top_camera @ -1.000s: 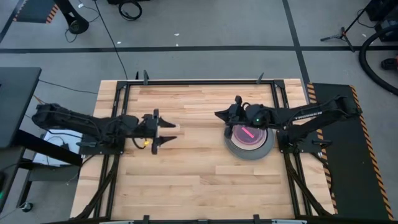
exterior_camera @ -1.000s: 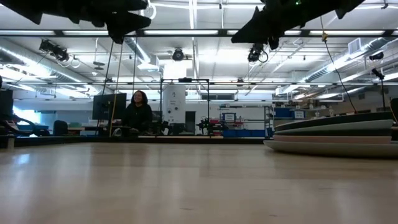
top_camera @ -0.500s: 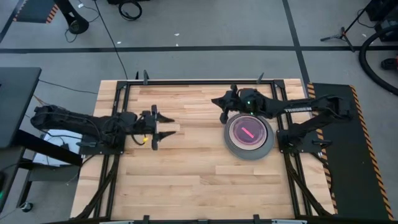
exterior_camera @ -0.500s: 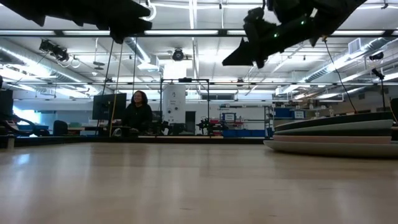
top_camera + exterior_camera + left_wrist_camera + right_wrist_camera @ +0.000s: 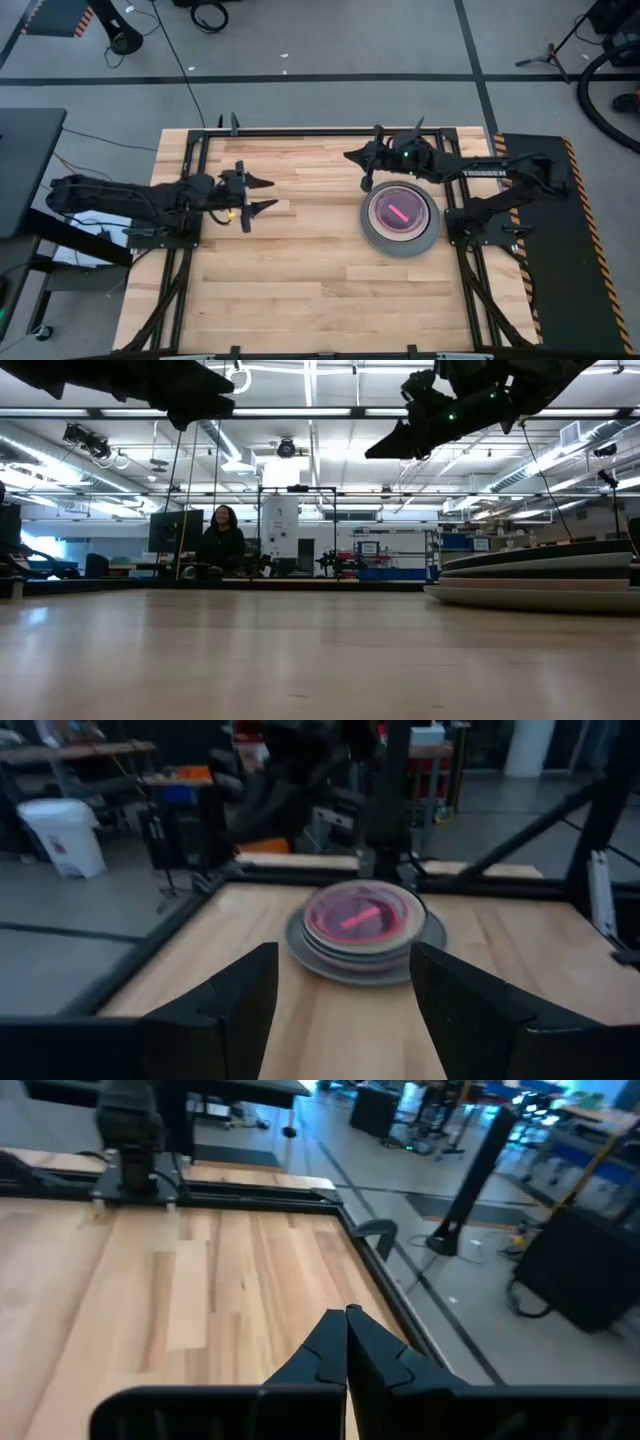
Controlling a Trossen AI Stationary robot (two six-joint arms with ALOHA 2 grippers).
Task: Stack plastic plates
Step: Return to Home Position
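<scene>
The plates sit in one stack (image 5: 400, 220) on the table's right half. A large grey plate lies at the bottom on the wood, with pink and translucent ones on top. The same stack (image 5: 362, 925) shows in the left wrist view, and its edges (image 5: 545, 578) show at the right of the low view. My right gripper (image 5: 352, 158) hovers shut above the table, just beyond the stack's far-left side, and touches nothing. Its fingertips (image 5: 346, 1320) meet. My left gripper (image 5: 264, 195) is open and raised over the table's left half, pointing at the stack from well away (image 5: 345, 1010).
A black metal frame (image 5: 320, 132) runs around the wooden table. Bare wood (image 5: 310, 280) spans the middle and near side. A person (image 5: 222, 538) sits in the room far behind the table.
My right gripper has moved from over the stack's far-left part toward the table's far edge and now hangs beside the stack. My left gripper has shifted a little toward the far edge. The stack has stayed still.
</scene>
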